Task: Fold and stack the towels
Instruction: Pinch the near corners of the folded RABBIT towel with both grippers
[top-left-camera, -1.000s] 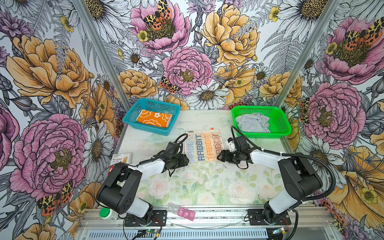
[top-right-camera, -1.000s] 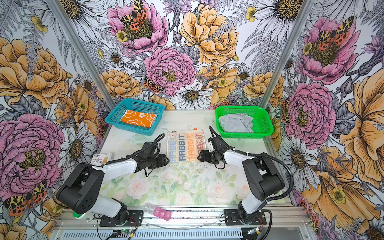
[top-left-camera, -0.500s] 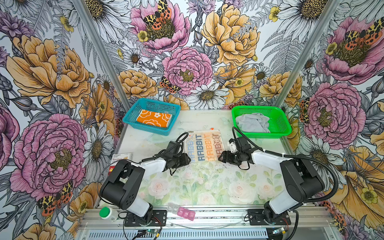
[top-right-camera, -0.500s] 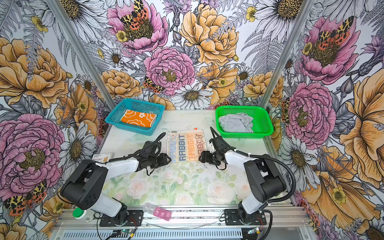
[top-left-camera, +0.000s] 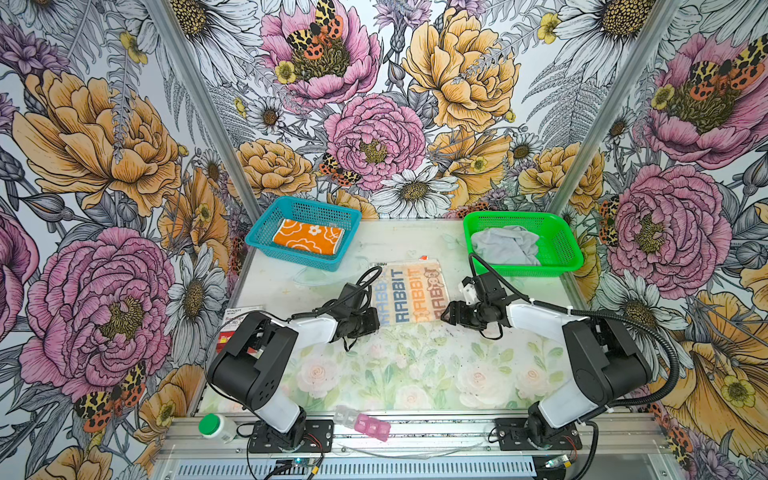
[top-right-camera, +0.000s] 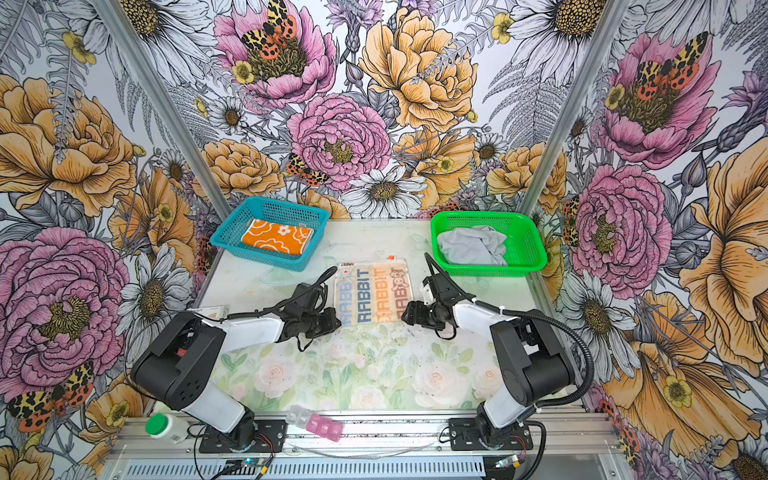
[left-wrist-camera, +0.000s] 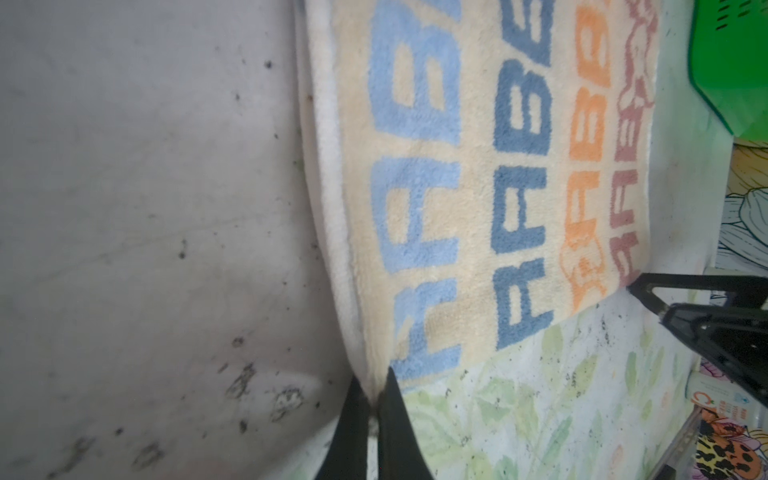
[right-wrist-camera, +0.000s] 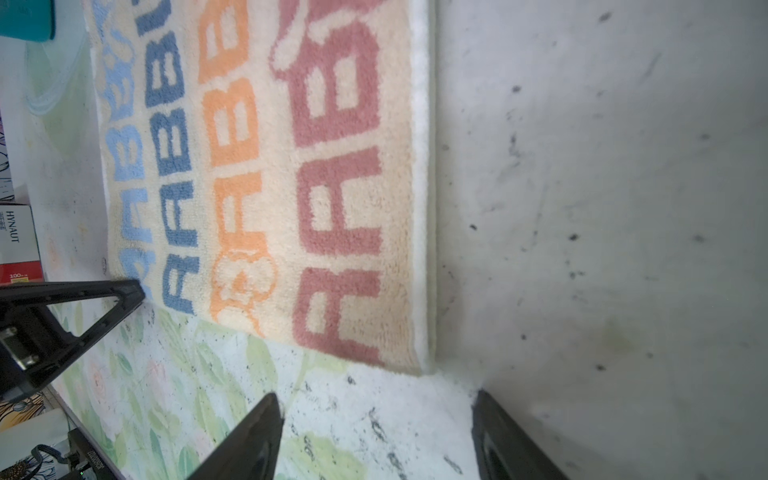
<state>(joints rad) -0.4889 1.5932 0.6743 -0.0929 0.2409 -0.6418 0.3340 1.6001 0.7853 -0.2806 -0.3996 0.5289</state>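
The RABBIT towel (top-left-camera: 409, 293) (top-right-camera: 374, 293) lies flat mid-table in both top views. My left gripper (top-left-camera: 376, 322) (left-wrist-camera: 374, 388) is shut on that towel's near left corner, the cloth pinched between the black fingertips. At the near right corner my right gripper (top-left-camera: 446, 316) (right-wrist-camera: 376, 405) stands open, its fingertips just short of the towel's corner (right-wrist-camera: 419, 365) and not touching it. The orange flowered towel (top-left-camera: 307, 237) lies folded in the teal basket (top-left-camera: 266, 224). The pale grey towel (top-left-camera: 505, 245) sits crumpled in the green basket (top-left-camera: 557, 245).
A small white and red box (top-left-camera: 239, 320) lies at the table's left edge. On the front rail rest a green-capped bottle (top-left-camera: 216, 426) and a pink and clear pill case (top-left-camera: 363, 422). Flowered walls enclose the cell.
My left gripper has stayed at the towel's near left corner and shut on it. The right gripper has barely moved and stays open.
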